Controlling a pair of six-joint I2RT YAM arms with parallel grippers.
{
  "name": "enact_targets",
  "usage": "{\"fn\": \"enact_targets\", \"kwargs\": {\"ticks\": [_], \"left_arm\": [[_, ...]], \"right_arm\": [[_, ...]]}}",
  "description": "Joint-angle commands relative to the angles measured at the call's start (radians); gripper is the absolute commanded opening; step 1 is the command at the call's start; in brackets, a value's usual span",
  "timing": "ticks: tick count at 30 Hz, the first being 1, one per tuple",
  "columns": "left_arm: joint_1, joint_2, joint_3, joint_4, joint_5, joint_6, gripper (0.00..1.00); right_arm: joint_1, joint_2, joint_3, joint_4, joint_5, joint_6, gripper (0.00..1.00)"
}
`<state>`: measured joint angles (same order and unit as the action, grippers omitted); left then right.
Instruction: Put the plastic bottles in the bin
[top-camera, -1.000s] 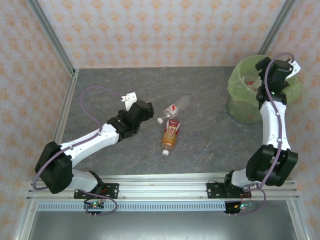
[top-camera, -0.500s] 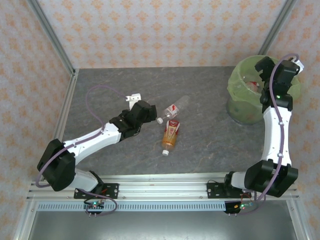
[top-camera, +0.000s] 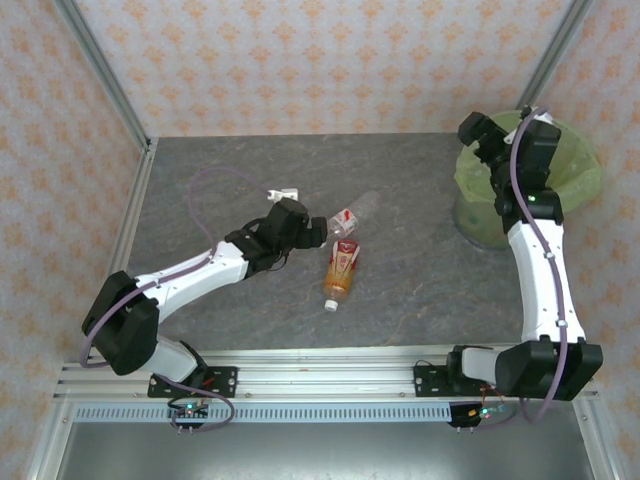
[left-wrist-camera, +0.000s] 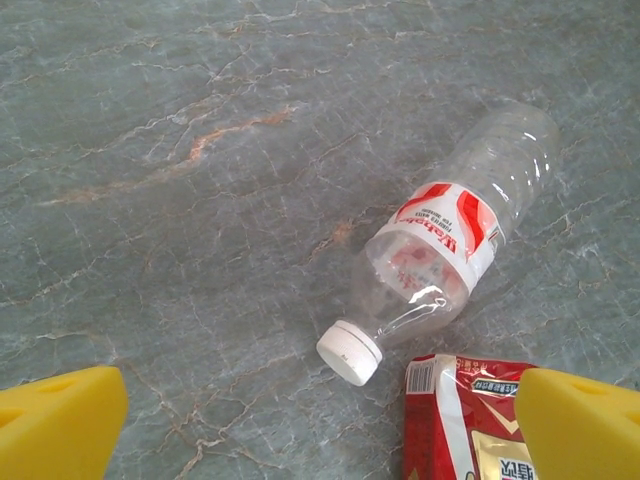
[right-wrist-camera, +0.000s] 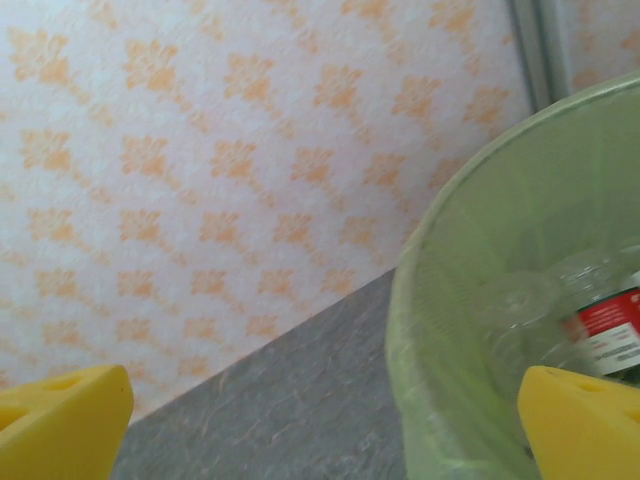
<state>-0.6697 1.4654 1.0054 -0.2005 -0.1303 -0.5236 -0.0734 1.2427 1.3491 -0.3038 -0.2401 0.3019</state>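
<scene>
Label print on the clear bottle (left-wrist-camera: 505, 150): sharp, legible.

Bin (right-wrist-camera: 450, 240) with green liner at right, bottles (right-wrist-camera: 603, 328) inside (one red-labelled); patterned wall (right-wrist-camera: 250, 150) behind, grey bench (right-wrist-camera: 290, 420) below; yellow fingers (right-wrist-camera: 60, 422) spread wide.

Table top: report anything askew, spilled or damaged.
Two bottles lie on their sides on the table: a clear bottle with a red-white label and white cap, and an amber bottle beside its cap end. Both are capped, no spill shows, and nothing looks broken.
</scene>
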Motion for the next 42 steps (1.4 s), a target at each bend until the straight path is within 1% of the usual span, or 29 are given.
{"fn": "enact_targets", "kwargs": {"ticks": [1, 2, 5, 7, 11, 13, 15, 17, 19, 21, 23, 25, 26, 29, 33, 34, 37, 39, 42], "left_arm": [[-0.03, 0.018, 0.057, -0.105, -0.021, -0.006, 1.0], [-0.052, 0.019, 0.065, -0.133, -0.045, -0.006, 1.0], [-0.112, 0.03, 0.086, -0.216, -0.1, -0.071, 1.0], [-0.142, 0.035, 0.088, -0.247, -0.108, -0.101, 1.0], [-0.203, 0.028, 0.059, -0.258, -0.102, -0.11, 1.0], [-0.225, 0.026, 0.045, -0.254, -0.072, -0.097, 1.0], [-0.241, 0.026, 0.034, -0.254, -0.046, -0.076, 1.0], [-0.258, 0.027, 0.019, -0.248, -0.034, -0.046, 1.0], [-0.258, 0.025, 0.0, -0.246, -0.06, -0.053, 1.0], [-0.253, 0.009, -0.025, -0.233, -0.111, -0.08, 1.0], [-0.235, -0.017, -0.053, -0.232, -0.167, -0.144, 1.0], [-0.208, -0.028, -0.063, -0.284, -0.232, -0.233, 1.0], [-0.189, -0.031, -0.069, -0.305, -0.246, -0.269, 1.0], [-0.156, -0.05, -0.101, -0.323, -0.278, -0.351, 1.0], [-0.148, -0.066, -0.128, -0.313, -0.31, -0.409, 1.0], [-0.149, -0.063, -0.127, -0.317, -0.321, -0.421, 1.0], [-0.147, -0.042, -0.12, -0.332, -0.332, -0.449, 1.0], [-0.147, -0.029, -0.116, -0.338, -0.327, -0.459, 1.0], [-0.145, -0.016, -0.108, -0.341, -0.33, -0.46, 1.0]], "right_arm": [[0.052, -0.035, -0.028, -0.024, -0.015, -0.024, 0.99], [0.072, -0.035, -0.033, -0.028, -0.016, -0.027, 0.99], [0.146, -0.036, -0.057, -0.038, -0.013, -0.04, 0.99], [0.195, -0.037, -0.082, -0.032, 0.014, -0.032, 0.99], [0.289, -0.021, -0.13, -0.017, 0.068, -0.031, 0.99], [0.325, -0.014, -0.143, -0.018, 0.101, -0.029, 0.99], [0.347, -0.014, -0.175, 0.004, 0.135, 0.007, 0.99], [0.356, -0.014, -0.22, 0.05, 0.116, 0.045, 0.99], [0.373, -0.004, -0.253, 0.064, 0.123, 0.095, 0.99], [0.403, 0.012, -0.293, 0.075, 0.132, 0.149, 0.99], [0.453, 0.033, -0.339, 0.083, 0.159, 0.21, 0.99], [0.491, 0.057, -0.383, 0.086, 0.16, 0.247, 0.99], [0.511, 0.072, -0.394, 0.078, 0.15, 0.254, 0.99], [0.569, 0.124, -0.387, 0.009, 0.132, 0.249, 0.99], [0.669, 0.208, -0.368, -0.049, 0.123, 0.283, 0.99], [0.695, 0.227, -0.367, -0.049, 0.129, 0.306, 0.99], [0.774, 0.278, -0.368, -0.061, 0.216, 0.358, 0.99], [0.803, 0.314, -0.351, -0.094, 0.252, 0.367, 0.99], [0.816, 0.356, -0.337, -0.104, 0.219, 0.363, 0.99]]}}
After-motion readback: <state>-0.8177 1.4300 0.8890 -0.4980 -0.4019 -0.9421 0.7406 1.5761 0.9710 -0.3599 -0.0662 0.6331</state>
